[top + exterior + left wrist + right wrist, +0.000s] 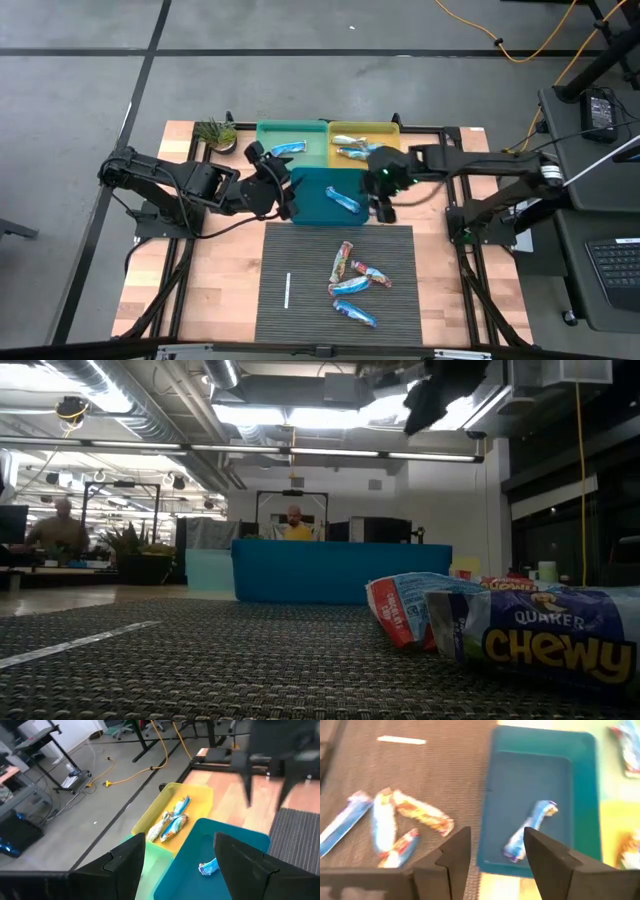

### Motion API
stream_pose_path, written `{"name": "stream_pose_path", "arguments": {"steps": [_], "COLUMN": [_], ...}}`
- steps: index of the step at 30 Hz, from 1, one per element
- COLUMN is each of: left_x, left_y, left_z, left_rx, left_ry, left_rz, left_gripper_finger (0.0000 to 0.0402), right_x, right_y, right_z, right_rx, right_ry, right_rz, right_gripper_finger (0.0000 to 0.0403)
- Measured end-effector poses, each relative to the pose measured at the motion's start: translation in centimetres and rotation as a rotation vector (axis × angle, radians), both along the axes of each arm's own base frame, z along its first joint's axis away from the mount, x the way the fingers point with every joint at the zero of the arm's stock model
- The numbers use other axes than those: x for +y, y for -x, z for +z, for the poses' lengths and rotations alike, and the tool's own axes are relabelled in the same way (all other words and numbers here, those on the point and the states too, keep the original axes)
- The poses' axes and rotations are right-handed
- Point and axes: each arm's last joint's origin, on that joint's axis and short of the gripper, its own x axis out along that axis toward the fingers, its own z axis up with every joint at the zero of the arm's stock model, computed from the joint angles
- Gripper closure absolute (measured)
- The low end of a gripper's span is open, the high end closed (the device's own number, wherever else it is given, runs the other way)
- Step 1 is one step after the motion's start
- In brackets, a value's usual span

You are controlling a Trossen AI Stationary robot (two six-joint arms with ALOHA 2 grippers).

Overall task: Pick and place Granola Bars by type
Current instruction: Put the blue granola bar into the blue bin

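Several granola bars [352,282] lie in a loose cluster on the dark ribbed mat [300,250]; up close they show as wrappers [520,630]. One blue bar [345,200] lies flat in the teal tray [312,208], also seen as the bar [530,830]. Another blue bar [288,148] lies in the green tray [270,135], and multicoloured bars [352,150] lie in the yellow tray [385,130]. My right gripper [495,855] hangs open over the teal tray's right edge [385,208], holding nothing. My left gripper [180,870] stands open at that tray's left side [282,190].
A thin white stick [287,290] lies on the mat's left part. A small potted plant [216,133] stands at the far left corner. The three trays sit together at the table's far middle. Bare wood shows on both sides of the mat.
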Motion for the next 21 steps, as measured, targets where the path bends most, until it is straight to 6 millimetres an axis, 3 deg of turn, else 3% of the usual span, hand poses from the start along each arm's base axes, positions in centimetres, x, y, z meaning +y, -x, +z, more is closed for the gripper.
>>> {"name": "stream_pose_path", "arguments": {"steps": [6, 12, 21], "left_x": [-0.1, -0.1, -0.3], "left_y": [0.0, -0.1, -0.1], "left_z": [0.0, -0.1, -0.2], "left_rx": [0.034, 0.036, 0.046], "left_ry": [-0.012, -0.003, 0.033], "left_rz": [-0.046, -0.057, -0.104], "left_gripper_finger": [0.0174, 0.0174, 0.0174], "right_x": [4.1, 8.6, 13.1], "right_y": [1.2, 1.3, 0.5], "right_z": [1.1, 0.8, 0.2], "right_rx": [-0.035, -0.048, -0.120], "right_ry": [0.000, -0.004, -0.024], "right_rz": [0.154, 0.316, 0.373], "right_gripper_finger": [0.0218, 0.0218, 0.0218]}}
